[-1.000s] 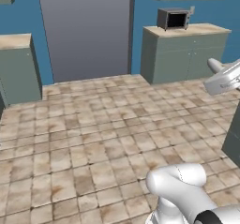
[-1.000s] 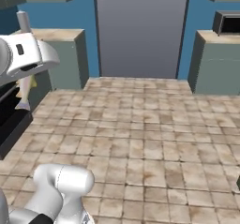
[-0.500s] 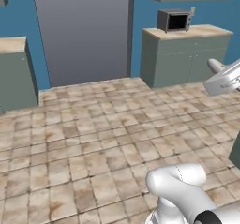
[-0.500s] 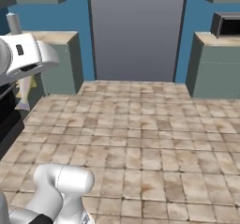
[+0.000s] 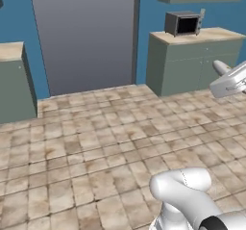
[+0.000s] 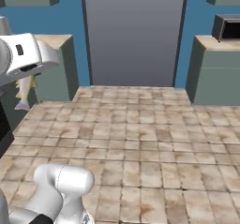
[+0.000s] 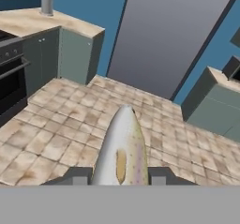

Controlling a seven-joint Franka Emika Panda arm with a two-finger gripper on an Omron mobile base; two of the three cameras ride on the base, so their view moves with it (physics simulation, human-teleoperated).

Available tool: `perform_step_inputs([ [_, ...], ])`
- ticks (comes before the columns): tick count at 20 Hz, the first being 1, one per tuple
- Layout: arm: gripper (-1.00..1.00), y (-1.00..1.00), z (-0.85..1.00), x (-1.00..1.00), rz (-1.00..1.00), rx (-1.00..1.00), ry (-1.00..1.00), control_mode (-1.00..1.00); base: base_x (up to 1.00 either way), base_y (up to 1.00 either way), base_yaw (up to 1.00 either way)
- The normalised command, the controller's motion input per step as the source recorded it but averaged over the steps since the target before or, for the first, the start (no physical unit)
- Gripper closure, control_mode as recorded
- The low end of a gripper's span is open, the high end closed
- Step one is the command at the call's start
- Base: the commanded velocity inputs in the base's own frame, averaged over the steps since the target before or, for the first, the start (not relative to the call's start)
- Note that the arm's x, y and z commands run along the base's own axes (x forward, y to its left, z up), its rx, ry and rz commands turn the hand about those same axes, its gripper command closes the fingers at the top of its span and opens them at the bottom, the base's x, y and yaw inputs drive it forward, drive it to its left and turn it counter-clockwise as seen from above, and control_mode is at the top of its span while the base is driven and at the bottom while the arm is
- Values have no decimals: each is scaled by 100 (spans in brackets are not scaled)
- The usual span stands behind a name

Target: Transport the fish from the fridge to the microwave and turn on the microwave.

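The whole scene has slid sideways as the base drives. The slender silver-grey fish (image 7: 121, 148) sits clamped between half-closed jaws of the gripper (image 7: 116, 175). The black microwave (image 5: 182, 23), upper right, seems nearer, so delivery remains.

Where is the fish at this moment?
In the hand view the fish sticks out between the gripper fingertips, over the tiled floor. In the right base view it hangs at far left, beside the grey-green cabinet.

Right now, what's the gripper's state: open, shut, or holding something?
Gripper: shut on the fish, which hangs between its fingers.
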Motion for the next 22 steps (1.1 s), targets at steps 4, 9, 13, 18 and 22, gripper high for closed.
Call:
perform_step_inputs([
  [4, 100, 0, 0, 0, 0, 0, 0, 100, 76, 0, -1],
  [9, 100, 0, 0, 0, 0, 0, 0, 100, 85, 0, 1],
  [13, 100, 0, 0, 0, 0, 0, 0, 100, 91, 0, 17],
  [18, 100, 0, 0, 0, 0, 0, 0, 100, 89, -1, 26],
  [22, 100, 0, 0, 0, 0, 0, 0, 100, 83, 0, 37],
])
